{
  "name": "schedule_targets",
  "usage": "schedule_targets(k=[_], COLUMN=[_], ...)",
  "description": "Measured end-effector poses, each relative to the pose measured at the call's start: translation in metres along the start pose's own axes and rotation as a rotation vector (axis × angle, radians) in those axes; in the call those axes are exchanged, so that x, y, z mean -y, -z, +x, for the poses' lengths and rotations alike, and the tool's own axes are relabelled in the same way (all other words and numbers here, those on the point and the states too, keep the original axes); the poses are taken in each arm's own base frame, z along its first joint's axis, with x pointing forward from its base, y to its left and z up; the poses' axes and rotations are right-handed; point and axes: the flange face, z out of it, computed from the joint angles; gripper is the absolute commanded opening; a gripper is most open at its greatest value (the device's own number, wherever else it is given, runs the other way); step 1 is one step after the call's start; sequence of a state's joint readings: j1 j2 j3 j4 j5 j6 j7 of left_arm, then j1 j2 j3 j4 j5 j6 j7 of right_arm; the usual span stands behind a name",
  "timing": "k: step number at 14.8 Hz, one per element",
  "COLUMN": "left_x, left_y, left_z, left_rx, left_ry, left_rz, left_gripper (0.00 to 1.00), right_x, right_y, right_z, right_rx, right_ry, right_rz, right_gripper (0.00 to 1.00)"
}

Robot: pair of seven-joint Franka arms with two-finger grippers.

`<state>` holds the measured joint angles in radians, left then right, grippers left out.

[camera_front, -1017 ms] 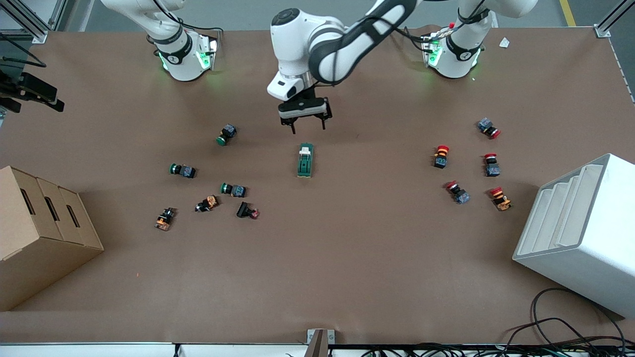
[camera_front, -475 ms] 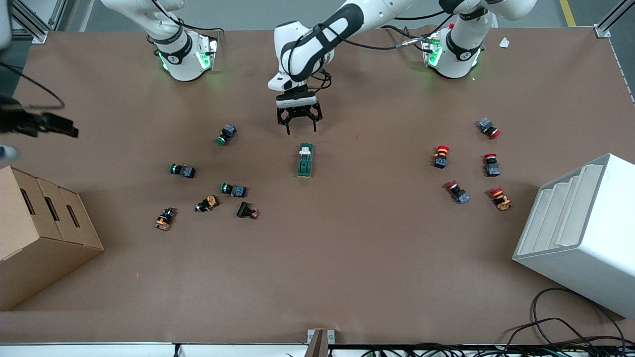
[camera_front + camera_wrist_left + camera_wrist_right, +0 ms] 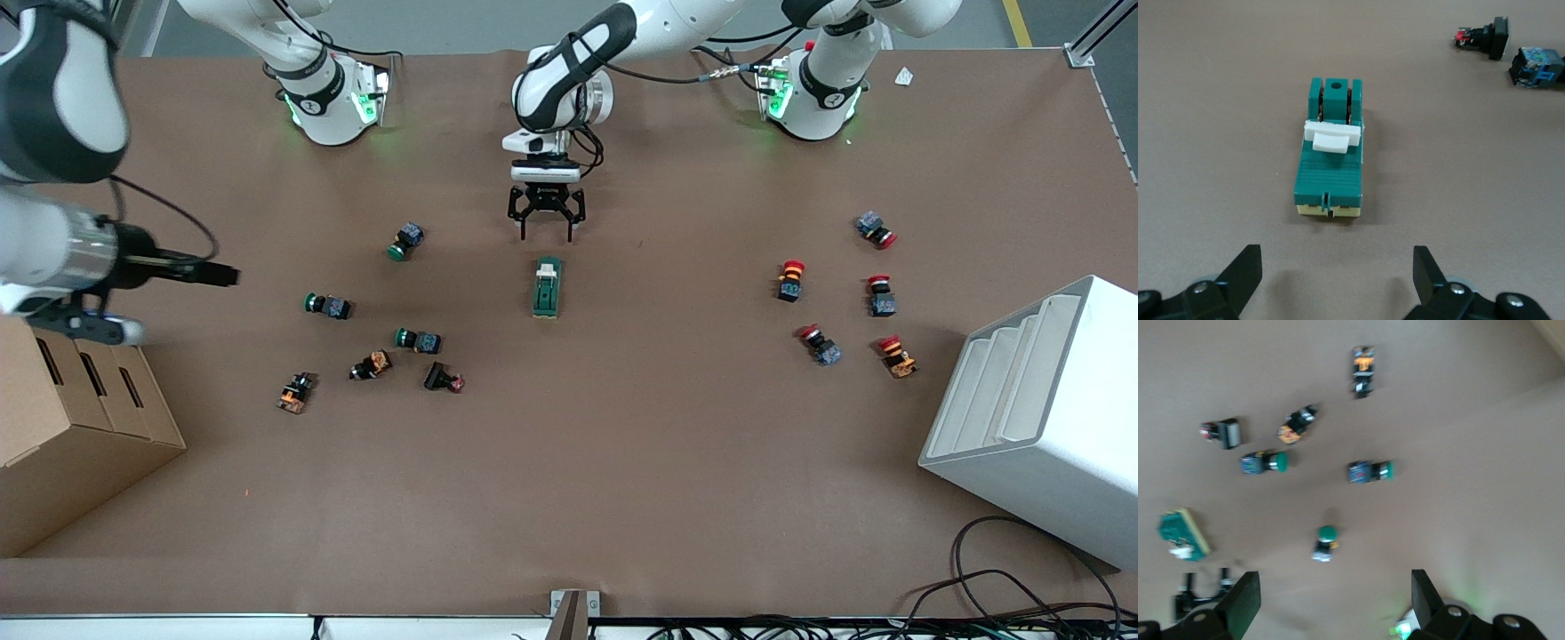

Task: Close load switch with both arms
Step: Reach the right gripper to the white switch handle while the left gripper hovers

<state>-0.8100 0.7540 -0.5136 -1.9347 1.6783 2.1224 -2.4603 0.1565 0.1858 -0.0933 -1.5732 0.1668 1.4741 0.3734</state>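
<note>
At mid-worktop [image 3: 622, 462], the load switch [image 3: 547, 287] lies flat, the left claw [image 3: 546, 233] spread just beside its lever end to grip it; the right claw [image 3: 1331, 603], also spread, hovers high over the button cluster.

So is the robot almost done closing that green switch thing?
Not yet, it's near the start. The dark green oblong load switch lies untouched on the brown table. The left gripper hangs open just short of it. The right gripper is open high over the green push buttons. Grabbing and closing are left.
</note>
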Motion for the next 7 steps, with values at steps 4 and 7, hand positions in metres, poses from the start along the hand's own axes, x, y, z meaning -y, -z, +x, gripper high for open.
schedule_targets(k=[4,7], left_x=[0.013,0.014], left_y=[-0.021,-0.026], left_z=[-0.014,-0.017], left_rx=[-0.109,-0.158], left_ry=[-0.028,-0.035], left_rz=[-0.002,-0.023], left_gripper=[1.00,1.00], right_x=[0.092,0.149], right_y=[-0.057,-0.110], right_z=[-0.027,-0.051], right_rx=[-0.009,-0.022], right_ry=[-0.190,-0.306], right_rz=[0.043,0.066], right_gripper=[1.00,1.00])
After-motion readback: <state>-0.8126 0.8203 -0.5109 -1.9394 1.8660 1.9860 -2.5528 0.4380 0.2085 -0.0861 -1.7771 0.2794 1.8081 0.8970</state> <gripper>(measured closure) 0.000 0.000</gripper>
